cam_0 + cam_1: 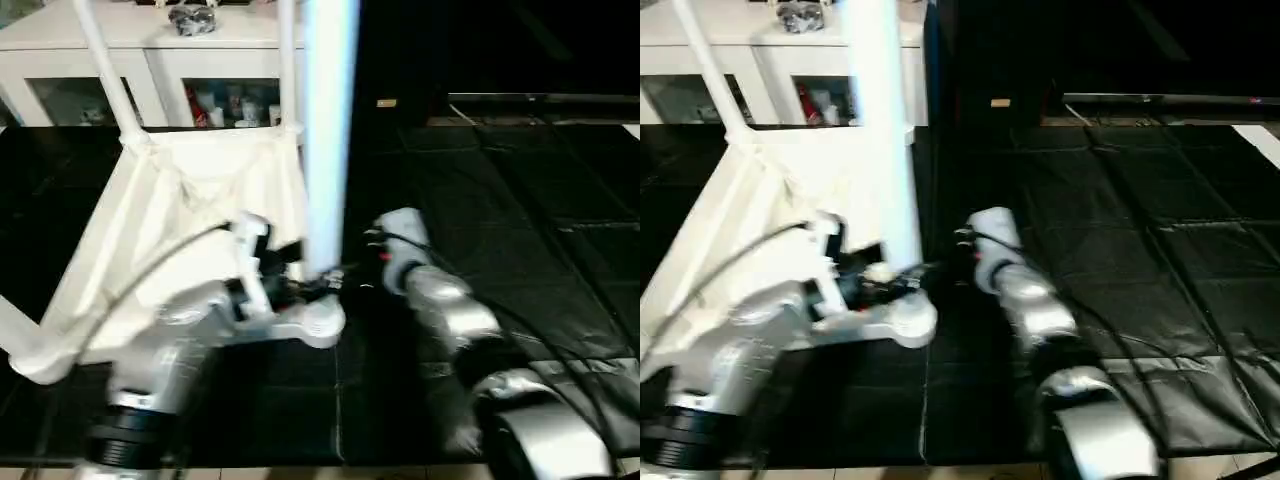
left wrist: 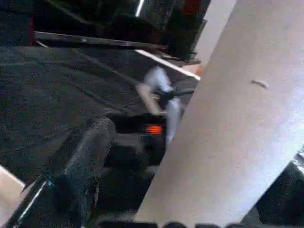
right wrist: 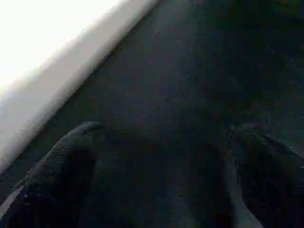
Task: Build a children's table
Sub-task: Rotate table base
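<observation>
Left eye view: black mat point(image 1: 520, 200) covers the floor; white cabinet point(image 1: 60, 60) at eleven o'clock. Both end effectors, left point(image 1: 300, 285) and right point(image 3: 156, 161), stand wide open, holding nothing.

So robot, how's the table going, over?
Left gripper open at the near leg. Right gripper open, empty, over the black mat. Tabletop upside down, legs up. Nothing blocking.
</observation>
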Controlling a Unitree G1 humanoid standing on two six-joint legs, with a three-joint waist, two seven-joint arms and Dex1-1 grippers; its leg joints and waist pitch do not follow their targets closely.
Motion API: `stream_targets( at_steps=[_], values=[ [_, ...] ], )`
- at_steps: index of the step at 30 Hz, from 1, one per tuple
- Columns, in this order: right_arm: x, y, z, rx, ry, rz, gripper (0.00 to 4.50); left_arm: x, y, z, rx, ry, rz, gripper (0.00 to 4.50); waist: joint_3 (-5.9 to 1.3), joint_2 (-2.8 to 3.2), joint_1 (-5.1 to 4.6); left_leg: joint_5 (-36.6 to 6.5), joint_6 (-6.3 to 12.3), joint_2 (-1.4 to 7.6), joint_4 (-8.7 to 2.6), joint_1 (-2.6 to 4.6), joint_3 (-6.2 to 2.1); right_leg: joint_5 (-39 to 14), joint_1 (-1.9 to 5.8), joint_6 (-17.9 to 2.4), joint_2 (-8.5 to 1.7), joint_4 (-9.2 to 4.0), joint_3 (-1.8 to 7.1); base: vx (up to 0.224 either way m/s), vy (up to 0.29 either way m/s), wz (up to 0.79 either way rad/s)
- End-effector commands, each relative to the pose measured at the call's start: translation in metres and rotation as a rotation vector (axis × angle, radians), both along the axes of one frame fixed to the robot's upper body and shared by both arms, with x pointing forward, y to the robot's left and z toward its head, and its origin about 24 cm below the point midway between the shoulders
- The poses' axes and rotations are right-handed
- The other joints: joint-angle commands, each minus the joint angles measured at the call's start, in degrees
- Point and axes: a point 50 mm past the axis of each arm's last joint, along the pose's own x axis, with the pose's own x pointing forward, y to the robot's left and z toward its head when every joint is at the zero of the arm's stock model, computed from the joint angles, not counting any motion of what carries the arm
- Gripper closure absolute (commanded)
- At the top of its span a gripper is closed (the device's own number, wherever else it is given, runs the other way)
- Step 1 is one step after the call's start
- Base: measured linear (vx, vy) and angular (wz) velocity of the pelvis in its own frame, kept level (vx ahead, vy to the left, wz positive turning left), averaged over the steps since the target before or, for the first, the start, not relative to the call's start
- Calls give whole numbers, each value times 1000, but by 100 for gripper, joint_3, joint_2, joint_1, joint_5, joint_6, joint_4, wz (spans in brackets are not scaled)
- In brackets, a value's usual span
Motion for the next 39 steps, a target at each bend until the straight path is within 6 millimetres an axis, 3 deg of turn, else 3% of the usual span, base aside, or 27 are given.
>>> stream_targets(
  at_steps=[1,3,4,10,15,20,21,22,24,30,34,39],
  values=[
    [-3,-12,-1,20,0,-5,0,-2,17,4,24,-26,31,7,-359,-14,51,-1206,126,-119,-406,-69,159,-1418,398,-1161,-116,-375,140,0,0,0],
    [-3,-15,-1,20,-1,-4,0,-3,17,4,29,-27,24,7,-354,-21,49,-1198,149,-125,-402,-64,167,-1481,377,-1158,-111,-386,142,0,0,0],
    [-5,-25,2,26,-4,34,0,-10,21,2,74,-16,-40,7,-348,-73,49,-1197,159,-124,-412,-80,161,-1556,395,-1135,-107,-394,131,0,0,0],
    [-13,-37,22,54,-75,236,0,-21,34,-9,230,11,-172,7,-337,-16,111,-1237,286,-91,-421,-49,157,-1553,349,-1123,-105,-387,147,0,0,0],
    [-33,-38,43,54,-118,526,0,-16,53,-19,417,32,-239,33,-332,-13,180,-1223,356,-105,-429,-44,152,-1463,371,-1078,-88,-400,152,0,0,0],
    [-51,-37,51,59,-93,710,0,0,63,-21,533,-9,-257,73,-344,-19,273,-1242,252,-94,-433,-27,149,-1687,370,-1026,-122,-412,166,0,0,0],
    [-56,-36,53,70,-77,756,0,3,64,-22,558,-10,-284,78,-343,14,271,-1249,232,-87,-435,-26,145,-1677,360,-1045,-129,-412,169,0,0,0],
    [-64,-34,57,82,-52,824,0,6,66,-23,595,-5,-334,84,-344,-7,278,-1236,247,-102,-434,-18,149,-1666,371,-1014,-106,-432,163,0,0,0],
    [-69,-34,59,87,-31,860,0,8,67,-24,616,7,-372,102,-348,27,294,-1204,235,-90,-438,-28,141,-1551,375,-1040,-117,-412,171,0,0,0],
    [-76,-38,65,88,3,905,0,18,67,-30,675,29,-444,146,-369,33,296,-1129,159,-99,-418,-34,140,-1350,391,-1170,-128,-403,167,0,0,0],
    [-79,-40,67,88,23,915,0,28,62,-32,685,17,-444,169,-364,-4,308,-1121,148,-111,-412,-46,147,-1351,409,-1190,-124,-419,164,0,0,0],
    [-83,-41,67,92,45,922,0,34,60,-35,688,18,-449,215,-383,7,339,-1076,122,-94,-405,-46,133,-1282,422,-1212,-154,-392,165,0,0,0]
  ],
)
